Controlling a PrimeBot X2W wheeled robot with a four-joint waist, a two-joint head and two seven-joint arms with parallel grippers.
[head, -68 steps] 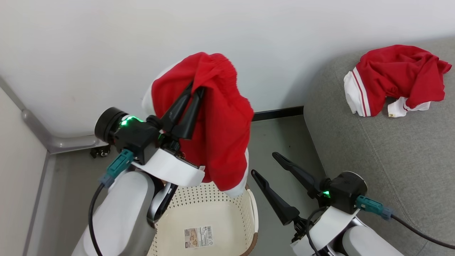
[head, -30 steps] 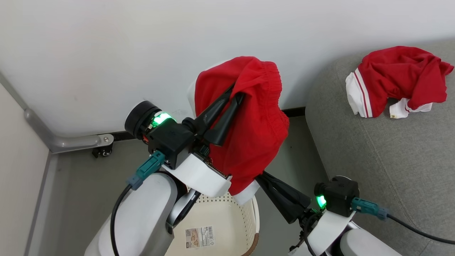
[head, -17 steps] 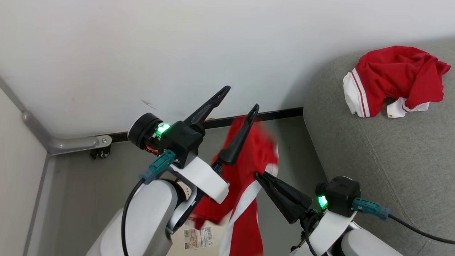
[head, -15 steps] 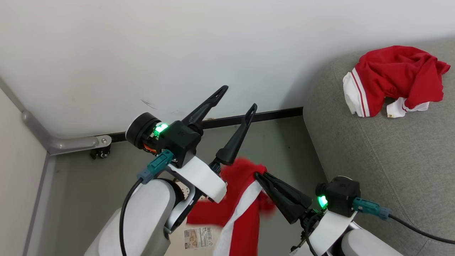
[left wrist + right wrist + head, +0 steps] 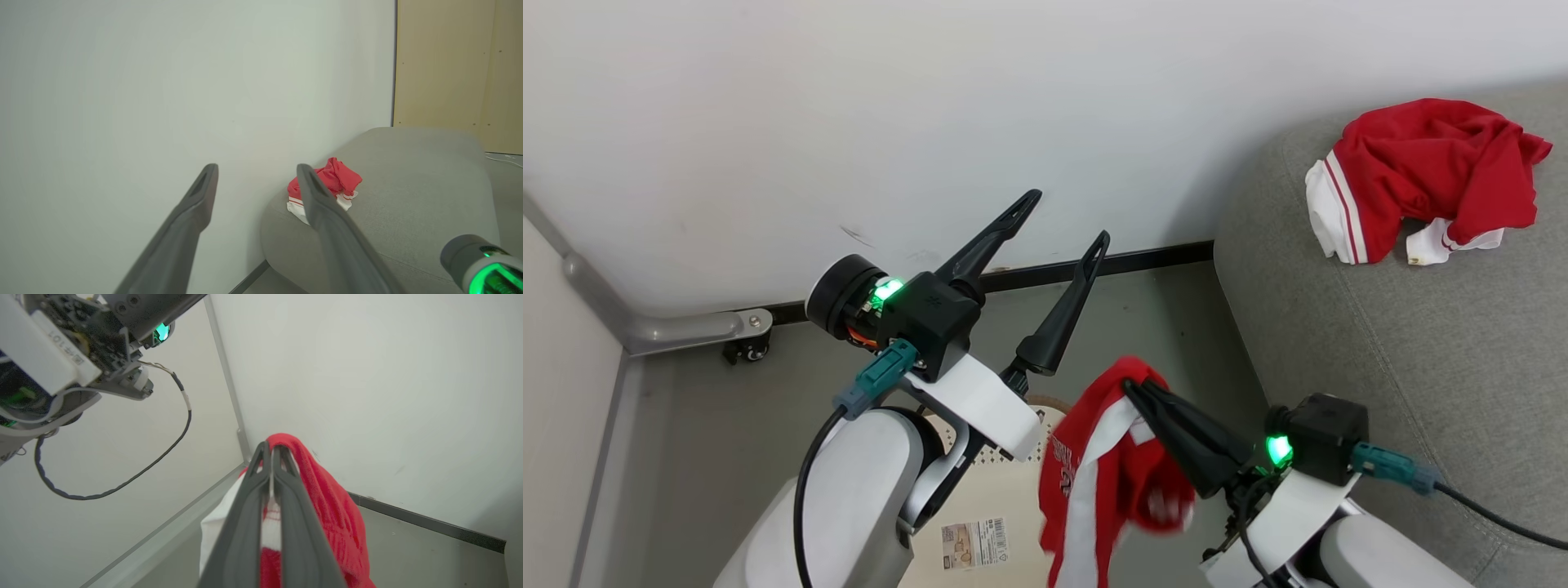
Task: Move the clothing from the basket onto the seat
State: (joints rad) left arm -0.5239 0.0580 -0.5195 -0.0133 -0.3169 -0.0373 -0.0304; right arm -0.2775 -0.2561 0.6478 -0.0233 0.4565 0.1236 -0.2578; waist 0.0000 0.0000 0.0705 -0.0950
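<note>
Fingers of the right gripper [image 5: 1131,385] clamp one thin fold of the red garment [image 5: 1094,465], lower centre by the basket [image 5: 1005,490]. The left gripper [image 5: 1068,216] gapes empty. Risk: that small bite could slip, dropping it short of the sofa [image 5: 1421,351] at right.

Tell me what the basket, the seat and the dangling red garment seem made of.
Basket: likely hard plastic, cream, slight sheen; moulded rows of holes.
Seat: grey woven upholstery fabric, matte; textured weave and a stitched seam.
Dangling red garment: soft thin cloth, probably a knit; it drapes limply in folds, with a white stripe.
</note>
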